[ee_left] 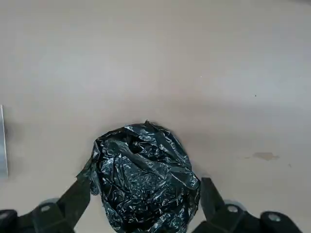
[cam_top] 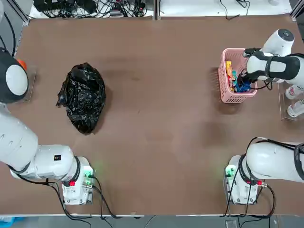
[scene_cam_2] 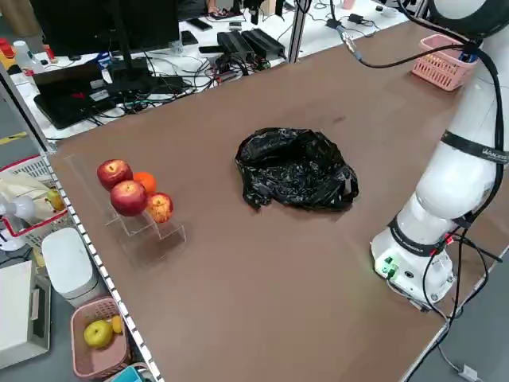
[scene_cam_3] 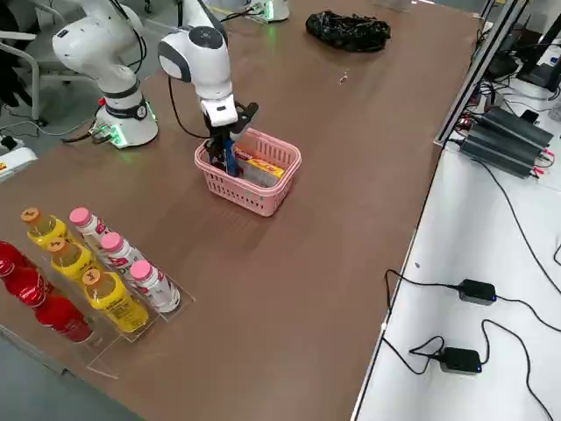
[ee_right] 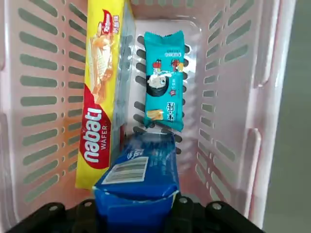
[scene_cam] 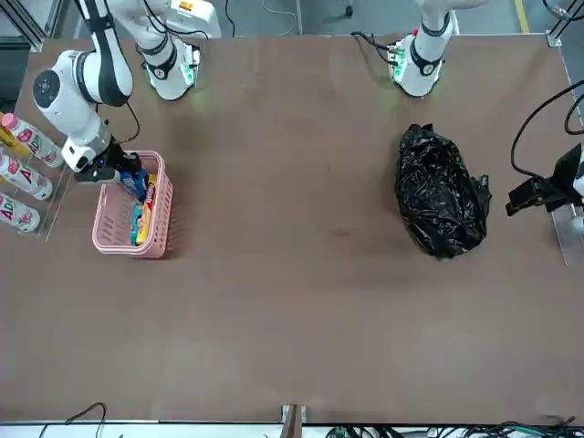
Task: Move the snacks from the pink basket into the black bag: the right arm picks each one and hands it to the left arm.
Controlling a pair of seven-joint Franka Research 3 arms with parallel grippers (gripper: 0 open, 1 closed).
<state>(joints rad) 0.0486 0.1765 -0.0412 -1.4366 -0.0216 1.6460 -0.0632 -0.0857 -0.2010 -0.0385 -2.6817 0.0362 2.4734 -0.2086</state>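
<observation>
The pink basket (cam_top: 223,76) stands at the far right of the table. My right gripper (ee_right: 136,204) reaches down inside it and is shut on the blue snack (ee_right: 138,179), which stands on end. Beside that packet a flat yellow-orange wafer snack (ee_right: 102,97) leans on the basket wall (ee_right: 43,97). A small teal snack (ee_right: 164,80) lies on the basket floor. The black bag (cam_top: 83,97) lies crumpled at the left of the table. My left gripper (ee_left: 146,182) hovers over the bag (ee_left: 146,174), open, nothing between its fingers (ee_left: 77,194).
A clear rack of white bottles (cam_top: 294,99) stands just right of the basket, with yellow and red bottles (scene_cam_3: 79,281) alongside. Apples and an orange (scene_cam_2: 131,191) sit on a clear stand at the table's left edge. Cables (cam_top: 95,7) run behind the far edge.
</observation>
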